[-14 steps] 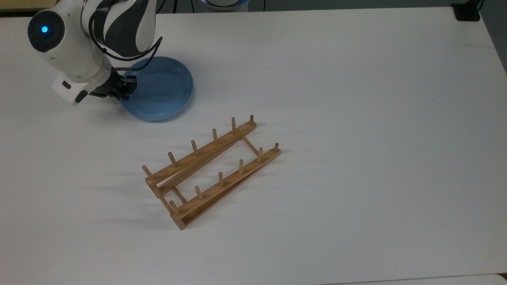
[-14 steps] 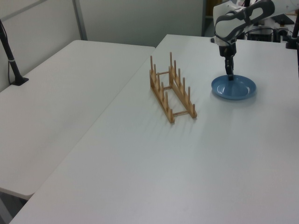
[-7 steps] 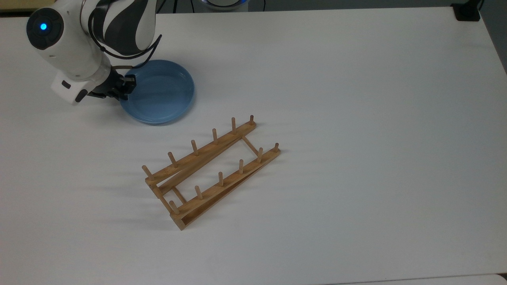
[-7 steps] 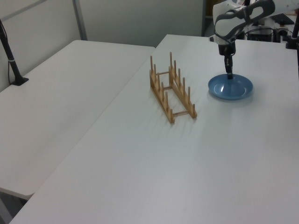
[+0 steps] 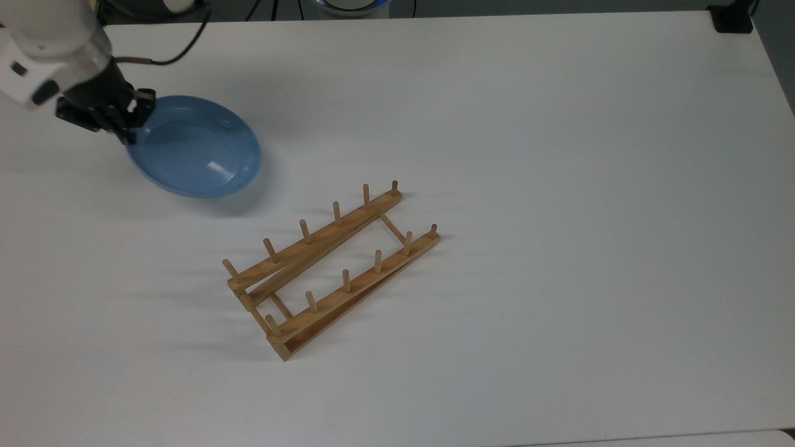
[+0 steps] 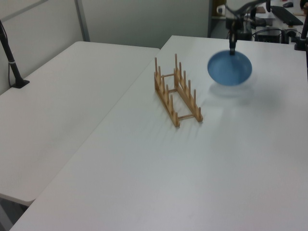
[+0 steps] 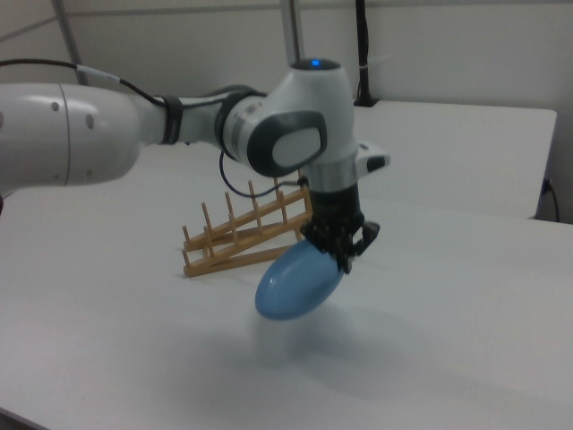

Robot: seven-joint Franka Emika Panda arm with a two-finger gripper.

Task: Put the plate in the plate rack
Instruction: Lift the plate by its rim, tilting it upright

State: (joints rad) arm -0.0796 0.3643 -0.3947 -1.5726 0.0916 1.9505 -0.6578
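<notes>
In the top view, the black two-finger gripper (image 5: 127,121) sits at the far left, on the end of the white robot arm (image 5: 49,34). Its fingers are clamped on the rim of the round, shallow, glossy light-blue plate (image 5: 195,149). The plate hangs off the white table (image 5: 559,186), tilted, with its soft shadow lying on the tabletop just beneath and beside it. In the right view the plate (image 7: 298,279) dangles from the gripper (image 7: 343,255), its free edge drooping low, clearly above the table surface.

To the top view's right of the plate and nearer the bottom of the picture stands the light-brown wooden plate rack (image 5: 332,267), two long parallel rails joined by crossbars, each carrying six short upright pegs. It lies diagonally on the table, apart from the plate, with bare tabletop between them and all its slots unoccupied. In the left view the rack (image 6: 177,94) is to the left of the plate (image 6: 229,69), and the plate's upper edge is about level with the far peg tops.

Well to the right of the rack in the top view, at the table's far corner, sits a small black clamp base (image 5: 733,18). In the left view a second white table (image 6: 62,106) adjoins on the rack's left, with a black post (image 6: 9,57) standing on it.
</notes>
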